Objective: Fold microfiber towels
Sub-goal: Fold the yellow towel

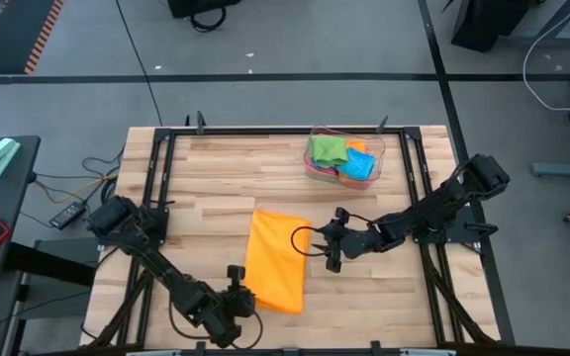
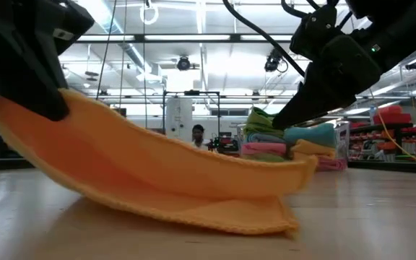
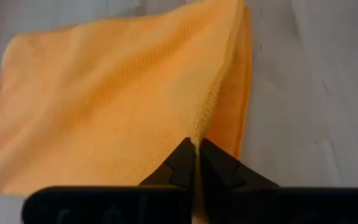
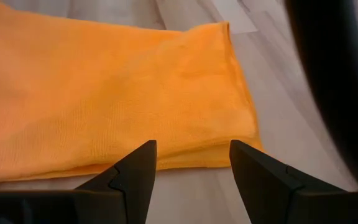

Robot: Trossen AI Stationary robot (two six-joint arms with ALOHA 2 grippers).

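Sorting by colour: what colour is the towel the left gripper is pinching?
Plain orange towel, clearest in the left wrist view, pinched by the left gripper.

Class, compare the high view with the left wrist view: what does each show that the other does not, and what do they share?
Only the high view shows the whole table, the clear tray holding green, blue and pink towels at its far right, and the right end effector, open beside the orange towel's right edge. Only the left wrist view shows the left end effector's fingertips pinched shut on the orange towel's doubled edge. Both show the folded orange towel and the left end effector.
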